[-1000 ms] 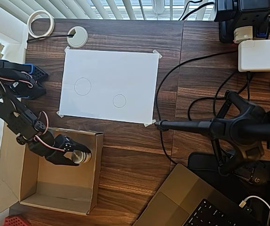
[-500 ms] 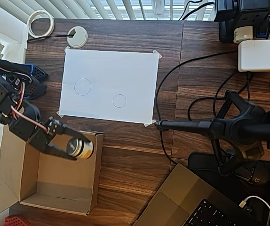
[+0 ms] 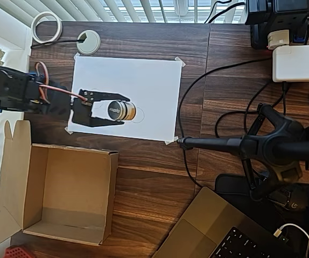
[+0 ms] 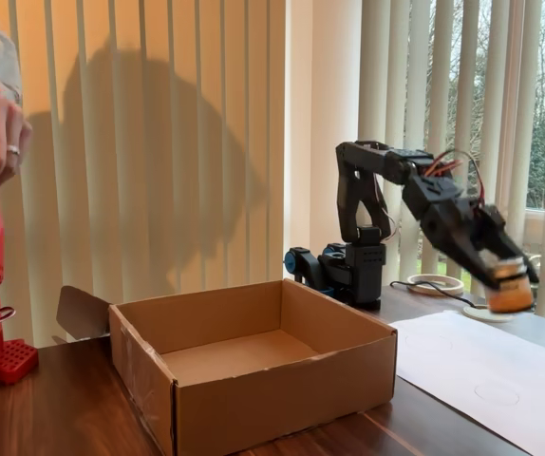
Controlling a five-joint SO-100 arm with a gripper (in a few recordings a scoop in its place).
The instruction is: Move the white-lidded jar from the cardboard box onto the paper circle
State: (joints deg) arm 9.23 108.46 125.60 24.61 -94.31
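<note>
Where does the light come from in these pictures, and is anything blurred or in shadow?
Fixed view: daylight through the blinds, person's shadow cast on them, jar slightly soft in the gripper. Overhead view: even light, sharp; gripper shadows the paper.

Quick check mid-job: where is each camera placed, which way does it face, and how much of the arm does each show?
Overhead view: above the desk, facing straight down at the taped paper; arm enters from the picture's left, end effector gripping the white-lidded jar.
Fixed view: at table height beside the cardboard box, facing the window blinds; whole arm from the side.
Both show the box, jar and arm.
</note>
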